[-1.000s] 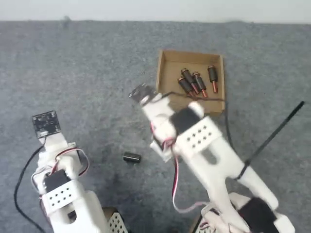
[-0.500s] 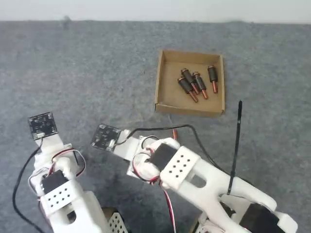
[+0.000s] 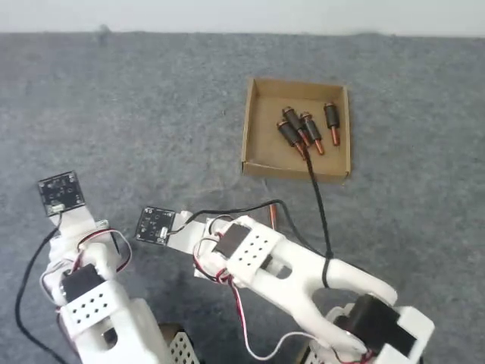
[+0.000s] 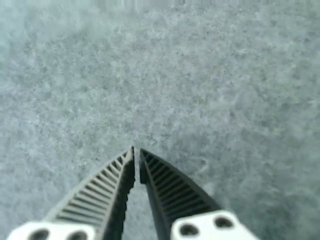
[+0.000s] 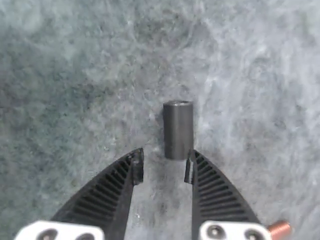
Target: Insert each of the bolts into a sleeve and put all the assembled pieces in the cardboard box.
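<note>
- Right wrist view: my right gripper (image 5: 163, 162) hangs low over the grey mat (image 5: 75, 75), fingers parted a little wider than the sleeve (image 5: 178, 130), gripping nothing.
- The sleeve lies flat on the mat. Its near end sits just between my fingertips, closer to one finger than the other.
- Its long axis runs straight out ahead, in line with the gap between the fingers, and the open bore faces away from the wrist.
- I read this as the pick-up of the last loose sleeve. A copper bolt (image 5: 279, 229) peeks in at the edge of this view, and in the high view it lies on the mat just beside my right arm (image 3: 250, 254).
- Next, I'd centre the gap on the sleeve, ease forward until the fingers straddle its middle, then close across its width.
- My left gripper (image 4: 136, 152) is all but closed, a sliver of gap, empty, over bare mat.
- High view: four assembled pieces (image 3: 303, 130) lie in the cardboard box (image 3: 246, 129), well apart from the sleeve.
</note>
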Available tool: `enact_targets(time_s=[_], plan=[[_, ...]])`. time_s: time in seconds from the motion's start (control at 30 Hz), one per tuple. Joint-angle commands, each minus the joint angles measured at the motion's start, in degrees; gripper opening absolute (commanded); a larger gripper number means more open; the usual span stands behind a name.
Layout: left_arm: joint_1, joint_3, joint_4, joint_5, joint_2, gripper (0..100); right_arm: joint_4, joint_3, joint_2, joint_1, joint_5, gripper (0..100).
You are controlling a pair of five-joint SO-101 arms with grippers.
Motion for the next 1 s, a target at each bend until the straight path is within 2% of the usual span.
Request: enact_targets(time_s=[0.0, 0.17, 0.5, 0.7, 0.97], plan=[[-0.2, -3.2, 0.4, 1.4, -0.7, 2, -0.9, -4.2, 0.9, -0.3, 2.4, 12.8], [-0.2, -6.4, 3.0, 1.7, 4.2, 5, -1.0, -6.7, 4.3, -0.1, 2.8, 12.8], [-2.6, -20.0, 0.2, 1.7, 32.7, 4, -4.6, -6.7, 5.8, 1.3, 4.4, 12.4], [-2.7, -20.8, 0.1, 1.7, 33.9, 4, -7.4, -4.8, 6.6, 1.3, 4.5, 12.3], [-2.7, -20.5, -0.8, 1.7, 34.0, 5, -7.3, -9.1, 14.8, 1.3, 4.8, 12.3]])
